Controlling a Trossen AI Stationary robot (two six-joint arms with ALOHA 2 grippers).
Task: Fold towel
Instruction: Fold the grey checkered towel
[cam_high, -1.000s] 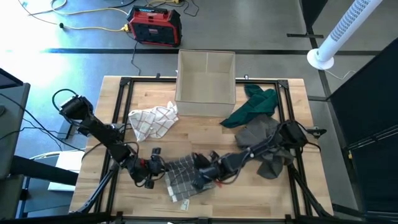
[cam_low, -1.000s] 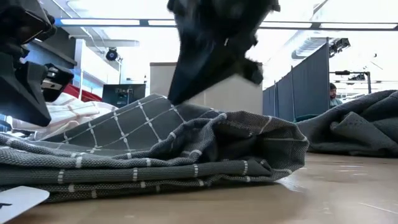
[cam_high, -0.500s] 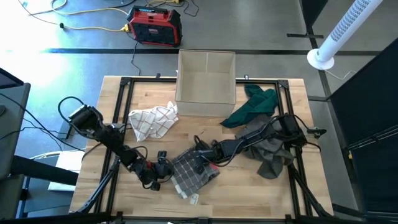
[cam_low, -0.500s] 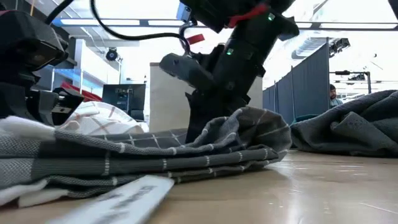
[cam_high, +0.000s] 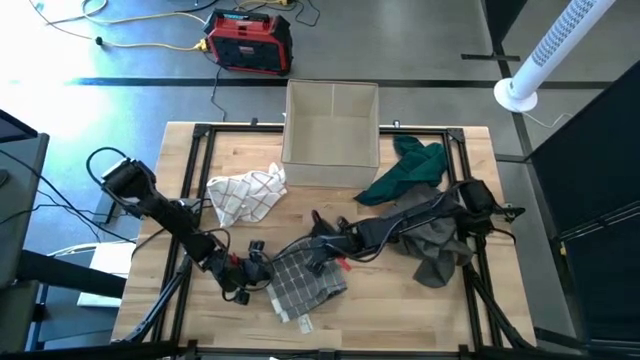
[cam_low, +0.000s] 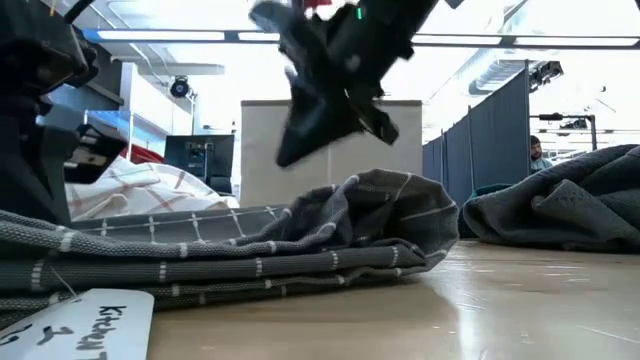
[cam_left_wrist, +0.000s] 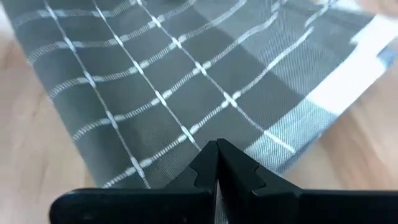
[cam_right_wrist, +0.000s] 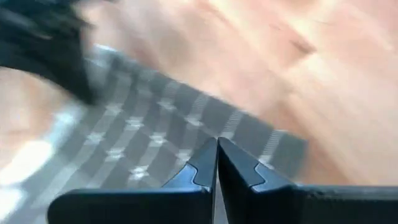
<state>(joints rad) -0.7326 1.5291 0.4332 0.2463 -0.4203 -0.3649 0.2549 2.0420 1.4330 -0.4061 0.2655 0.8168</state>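
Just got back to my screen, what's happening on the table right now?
Both arms are working over the grey checked towel near the table's front edge. The left tool is shut at the towel's left side, and the right tool is shut just above its far edge. Whether either one pinches cloth is unclear. The towel lies bunched in a rough fold, not yet neat.

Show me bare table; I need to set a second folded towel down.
Bare wood lies along the front edge right of the grey checked towel, and at the back left corner beside the box. The right side is crowded with the green cloth and grey cloth.
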